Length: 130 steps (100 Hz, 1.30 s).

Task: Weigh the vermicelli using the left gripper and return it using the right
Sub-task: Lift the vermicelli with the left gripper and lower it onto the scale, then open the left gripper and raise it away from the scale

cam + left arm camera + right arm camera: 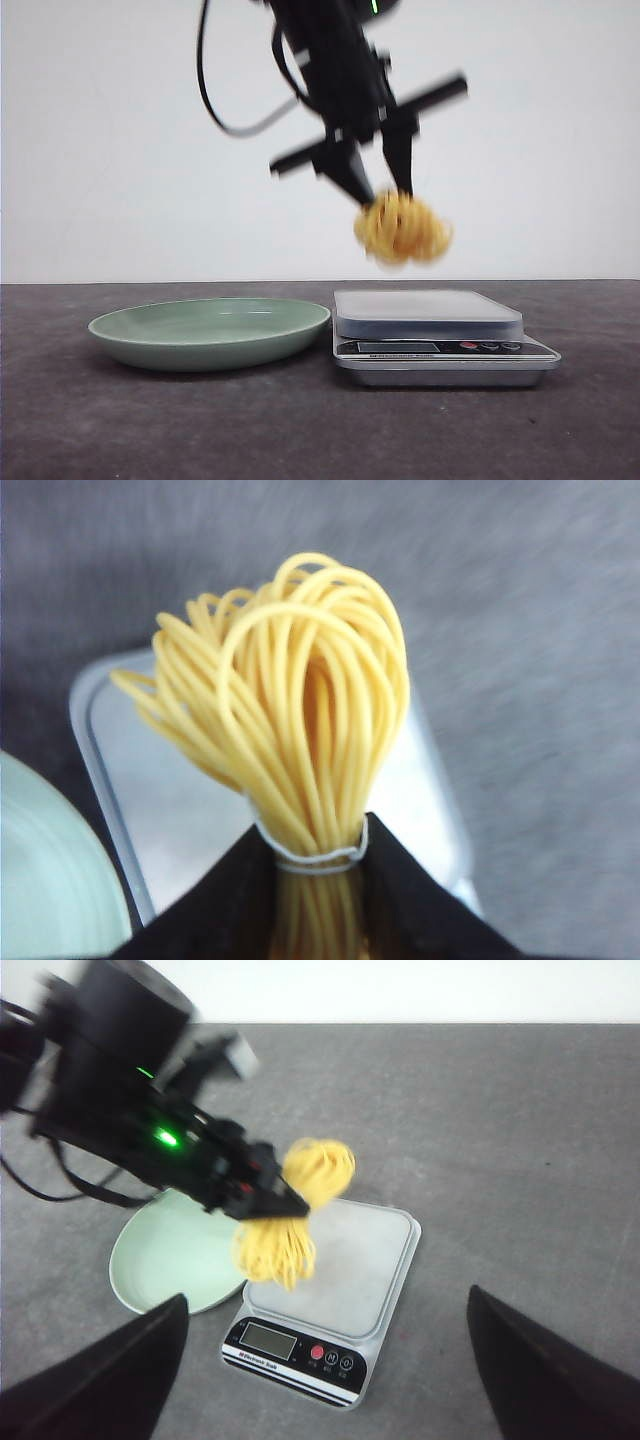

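My left gripper (382, 195) is shut on the vermicelli (403, 229), a yellow noodle nest tied with a white band, and holds it in the air above the silver scale (430, 312). In the left wrist view the black fingers (410, 900) pinch the bundle (290, 710) at its band, with the scale's tray (160, 780) below. The right wrist view shows the left arm (130, 1110), the vermicelli (290, 1210) and the scale (330, 1270) from above. My right gripper (325, 1365) is open and empty, its fingers wide apart above the table in front of the scale.
A pale green plate (210, 325) lies empty on the dark table just left of the scale; it also shows in the right wrist view (160, 1255) and the left wrist view (40, 880). The scale's display and buttons (300, 1345) face the front.
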Available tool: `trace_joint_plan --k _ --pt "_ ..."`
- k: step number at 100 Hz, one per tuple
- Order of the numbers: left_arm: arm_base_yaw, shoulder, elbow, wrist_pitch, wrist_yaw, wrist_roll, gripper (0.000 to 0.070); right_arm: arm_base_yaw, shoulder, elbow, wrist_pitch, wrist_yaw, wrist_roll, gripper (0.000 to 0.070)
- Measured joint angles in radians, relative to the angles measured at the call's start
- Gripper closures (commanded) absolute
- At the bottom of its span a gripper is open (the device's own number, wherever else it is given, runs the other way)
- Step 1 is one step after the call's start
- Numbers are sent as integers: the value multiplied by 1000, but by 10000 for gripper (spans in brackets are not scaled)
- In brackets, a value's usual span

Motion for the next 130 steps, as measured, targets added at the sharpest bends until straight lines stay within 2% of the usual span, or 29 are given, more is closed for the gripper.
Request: trace_joint_plan --k 19,22,27,36,38,40,48,59,76,85,95,108,130 --pt "-4 48 0 0 11 -12 694 0 0 0 -4 0 -8 155" --pt "-6 51 0 1 13 -14 678 0 0 0 -4 0 -8 155" --pt "-10 53 0 2 18 -18 560 0 0 0 -4 0 -8 155" --pt "-13 62 0 3 35 -23 195 0 0 0 -4 -1 -8 155" --pt "-13 64 0 5 40 -23 144 0 0 0 -4 -1 -8 155" --pt "-13 66 0 7 43 -23 123 0 0 0 -4 -1 -8 155" --pt "-13 67 0 23 45 -21 156 0 0 0 -4 -1 -8 155" --pt "-13 67 17 14 45 -14 156 0 0 0 -8 -1 -8 155" --pt "-13 57 118 -50 14 53 157 0 0 0 -11 -1 -9 155" --pt "-13 16 179 -98 -32 100 167 0 0 0 -21 -1 -10 155" --pt "-13 -72 248 -135 -99 163 239 0 0 0 -33 -1 -16 155" --pt "-13 -248 304 -136 -182 239 239 0 0 0 -34 -1 -22 155" --pt "-13 -554 310 -182 -292 320 238 0 0 0 -34 -1 -32 155"
